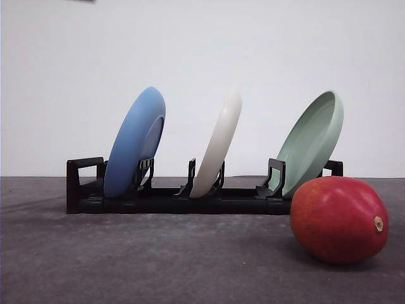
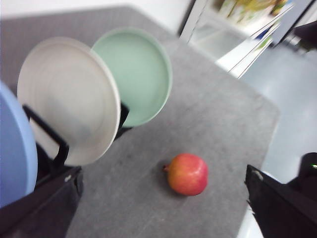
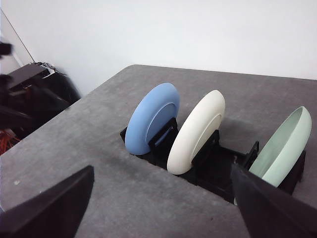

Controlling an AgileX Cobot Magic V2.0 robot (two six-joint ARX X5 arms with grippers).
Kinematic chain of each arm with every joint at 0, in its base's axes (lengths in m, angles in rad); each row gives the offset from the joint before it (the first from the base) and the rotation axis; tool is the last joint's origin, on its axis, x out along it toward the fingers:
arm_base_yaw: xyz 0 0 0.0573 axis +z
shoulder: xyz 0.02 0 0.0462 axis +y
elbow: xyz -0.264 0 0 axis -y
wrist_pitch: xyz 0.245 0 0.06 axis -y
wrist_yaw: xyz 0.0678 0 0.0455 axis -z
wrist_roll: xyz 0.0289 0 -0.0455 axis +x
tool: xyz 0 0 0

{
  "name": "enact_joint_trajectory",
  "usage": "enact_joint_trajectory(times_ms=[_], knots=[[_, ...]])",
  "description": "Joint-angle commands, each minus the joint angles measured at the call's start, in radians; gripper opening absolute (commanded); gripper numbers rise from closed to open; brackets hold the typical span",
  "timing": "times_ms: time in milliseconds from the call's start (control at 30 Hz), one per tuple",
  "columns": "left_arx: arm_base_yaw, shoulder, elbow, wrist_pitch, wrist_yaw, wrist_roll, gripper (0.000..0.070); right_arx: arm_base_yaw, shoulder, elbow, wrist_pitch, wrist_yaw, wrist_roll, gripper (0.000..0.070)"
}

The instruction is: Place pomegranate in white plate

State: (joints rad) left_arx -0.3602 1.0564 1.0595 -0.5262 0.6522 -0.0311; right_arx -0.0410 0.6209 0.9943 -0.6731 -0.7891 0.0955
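The pomegranate [image 1: 338,219] lies on the grey table at the front right, its stem nub turned right; it lies just in front of the rack's right end. It also appears as a red-orange ball, the pomegranate [image 2: 187,174], ahead of my left gripper [image 2: 162,198], whose jaws stand wide open with nothing between them. The white plate [image 1: 218,145] stands on edge in the middle slot of a black rack [image 1: 177,201]. The white plate [image 3: 195,133] sits ahead of my right gripper [image 3: 162,198], which is open and holds nothing.
A blue plate [image 1: 135,142] leans in the rack's left slot and a pale green plate [image 1: 311,142] in its right slot. In the left wrist view the table's rounded edge [image 2: 267,106] drops to the floor beyond the fruit.
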Motion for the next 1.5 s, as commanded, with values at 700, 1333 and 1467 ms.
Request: enact_joint_trajectory(times_ms=[700, 1333, 1467], knots=[[-0.269, 0.733, 0.625, -0.070, -0.314, -0.036, 0.0635, 0.000, 0.005, 0.018, 0.006, 0.003, 0.037, 0.0562], [-0.296, 0.862, 0.626, -0.021, -0.363, 0.004, 0.0291, 0.000, 0.005, 0.018, 0.006, 0.003, 0.037, 0.0562], [-0.296, 0.862, 0.626, -0.028, -0.355, 0.003, 0.0032, 0.000, 0.005, 0.018, 0.006, 0.003, 0.037, 0.0562]])
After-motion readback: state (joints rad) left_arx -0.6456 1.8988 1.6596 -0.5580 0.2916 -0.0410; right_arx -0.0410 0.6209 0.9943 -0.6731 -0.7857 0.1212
